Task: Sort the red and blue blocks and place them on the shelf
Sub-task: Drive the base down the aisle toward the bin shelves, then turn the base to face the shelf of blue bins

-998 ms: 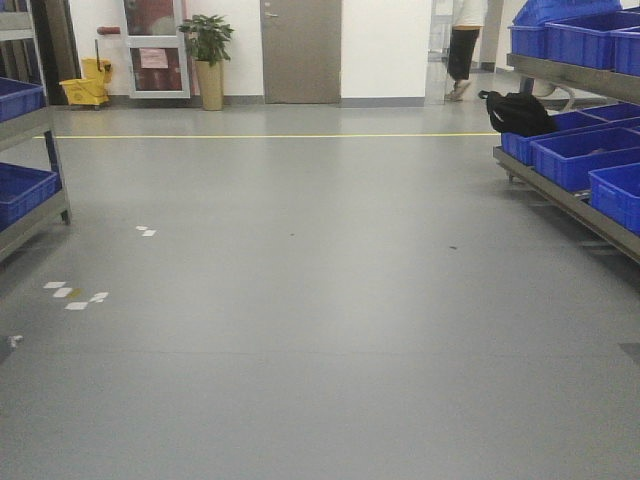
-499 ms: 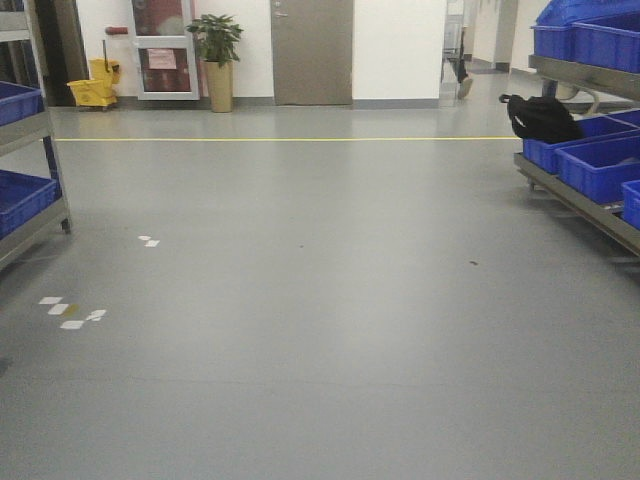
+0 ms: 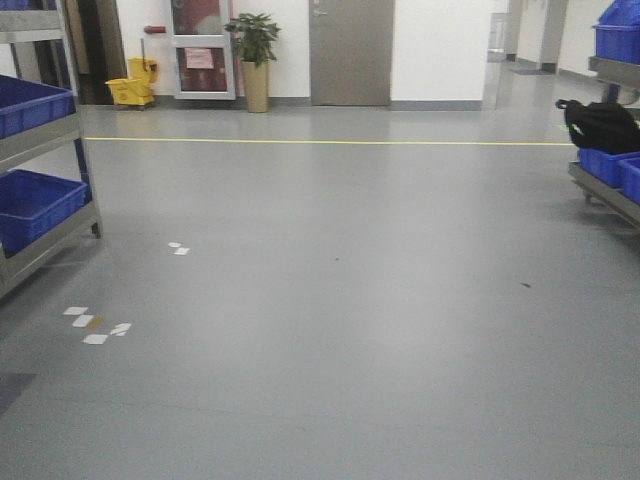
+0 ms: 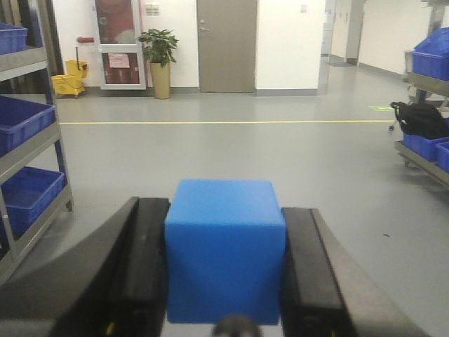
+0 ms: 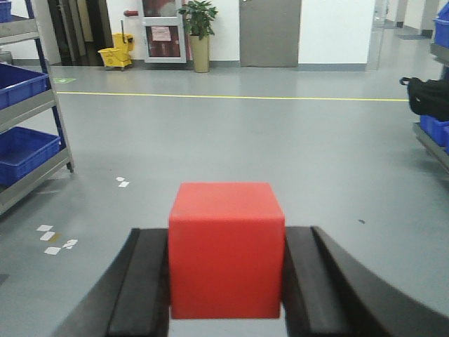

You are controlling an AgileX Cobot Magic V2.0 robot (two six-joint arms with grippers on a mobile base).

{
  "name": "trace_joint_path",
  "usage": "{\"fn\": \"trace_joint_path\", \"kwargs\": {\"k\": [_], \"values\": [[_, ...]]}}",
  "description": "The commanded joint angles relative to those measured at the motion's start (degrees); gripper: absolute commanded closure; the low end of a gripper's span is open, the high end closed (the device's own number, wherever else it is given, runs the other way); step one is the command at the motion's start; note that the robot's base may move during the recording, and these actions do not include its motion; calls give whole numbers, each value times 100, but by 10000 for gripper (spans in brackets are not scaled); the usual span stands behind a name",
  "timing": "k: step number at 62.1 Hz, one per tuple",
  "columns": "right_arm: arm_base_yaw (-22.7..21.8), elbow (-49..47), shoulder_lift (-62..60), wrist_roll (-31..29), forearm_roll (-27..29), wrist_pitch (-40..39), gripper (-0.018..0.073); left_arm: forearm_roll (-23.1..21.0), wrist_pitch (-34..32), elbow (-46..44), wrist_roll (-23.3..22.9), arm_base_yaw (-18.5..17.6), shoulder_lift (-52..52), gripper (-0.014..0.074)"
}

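Leftward our view has swung, pulling the left shelf [image 3: 40, 138] further into frame, so we keep the left gripper [image 4: 224, 228] clamped on the blue block [image 4: 226, 263] and the right gripper [image 5: 226, 235] clamped on the red block [image 5: 226, 256], carrying both level and steady, while the right shelf [image 3: 610, 197] slips toward the edge.

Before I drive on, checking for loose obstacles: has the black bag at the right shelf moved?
No. The black bag still lies against the same blue bin on the shelf; door and plant slid right with it, so the view turned.
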Motion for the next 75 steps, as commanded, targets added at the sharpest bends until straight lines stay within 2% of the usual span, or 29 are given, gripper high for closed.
{"fn": "trace_joint_path", "kwargs": {"k": [1, 75], "values": [[-33, -154, 51, -45, -2, -501, 197, -10, -539, -171, 4, 6, 35, 408], [-33, -154, 51, -45, -2, -501, 197, -10, -539, -171, 4, 6, 35, 408]]}}
